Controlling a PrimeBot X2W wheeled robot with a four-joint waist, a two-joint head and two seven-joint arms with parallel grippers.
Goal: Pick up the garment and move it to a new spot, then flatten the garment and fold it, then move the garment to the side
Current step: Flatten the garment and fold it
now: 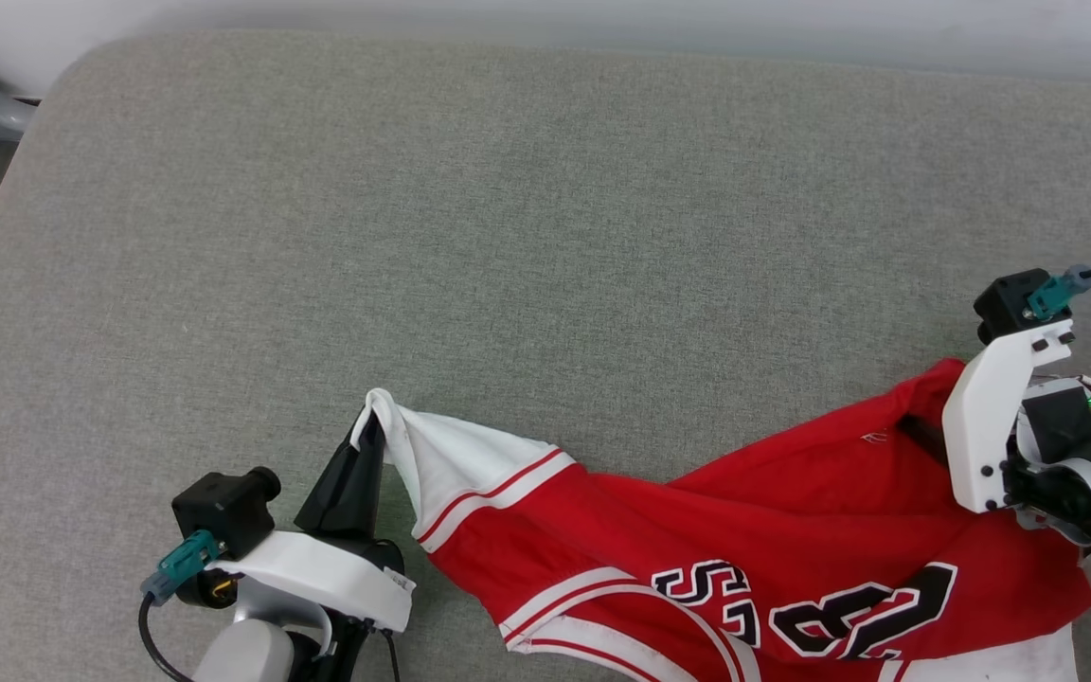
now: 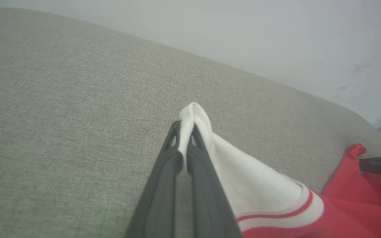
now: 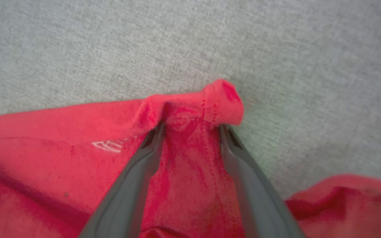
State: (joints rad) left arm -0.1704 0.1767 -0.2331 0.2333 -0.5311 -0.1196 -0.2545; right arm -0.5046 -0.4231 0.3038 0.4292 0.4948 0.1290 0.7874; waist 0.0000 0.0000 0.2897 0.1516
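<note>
Surface: a grey fabric-covered surface (image 1: 508,237) with a rounded far corner, a pale wall (image 2: 276,33) behind it.
Garment: the red garment (image 1: 697,530) lies crumpled along the near edge of the surface, stretched between the two arms and spilling out of the head view at the bottom.
Sleeve: the white sleeve (image 1: 441,455) with red-white striped trim (image 1: 498,493) is pulled up into a peak at the left end.
Letters: large black white-outlined letters (image 1: 811,606) face up near the right end.
Left end effector (image 1: 370,431): clenched on the tip of the white sleeve, the cloth pinched between the two dark fingers.
Right end effector (image 3: 192,127): released, its fingers spread wide with a bunched red hem (image 3: 222,99) between and just past the tips. No squeeze on the cloth is visible.
</note>
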